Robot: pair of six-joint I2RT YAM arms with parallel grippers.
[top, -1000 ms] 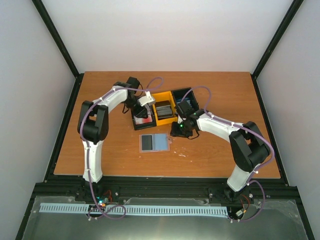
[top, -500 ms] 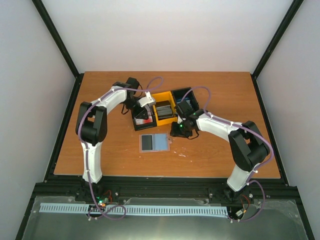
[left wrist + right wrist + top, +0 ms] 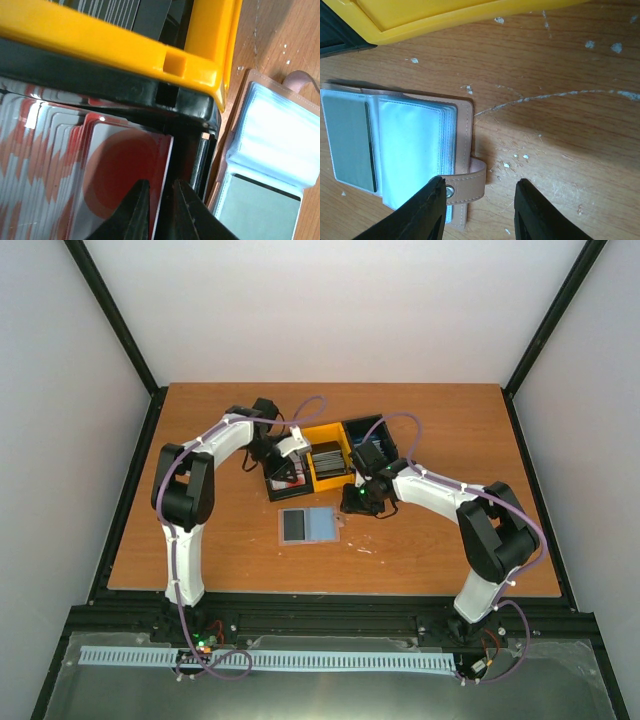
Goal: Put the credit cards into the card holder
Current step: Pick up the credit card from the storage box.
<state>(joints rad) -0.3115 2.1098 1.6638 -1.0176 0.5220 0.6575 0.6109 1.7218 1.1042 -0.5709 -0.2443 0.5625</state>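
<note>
Several white credit cards with red blotches stand in a black bin (image 3: 100, 85). My left gripper (image 3: 161, 192) reaches down into that bin (image 3: 283, 480), jaws narrow, closing around the edge of the front white and red card (image 3: 120, 170). The tan card holder (image 3: 310, 525) lies open on the table with clear sleeves, and a dark card (image 3: 347, 135) sits in its left pocket. My right gripper (image 3: 479, 187) hovers open at the holder's right edge (image 3: 410, 145), its left finger over the strap's snap (image 3: 470, 182) and its right finger above bare wood.
A yellow bin (image 3: 328, 462) with dark cards stands beside the black bin, and another black bin (image 3: 367, 435) is behind it to the right. The yellow bin's corner (image 3: 445, 15) lies just beyond the right gripper. White specks dot the wooden table.
The left gripper's jaws have narrowed around the front white and red card in the black bin. The right arm and the card holder have not moved.
</note>
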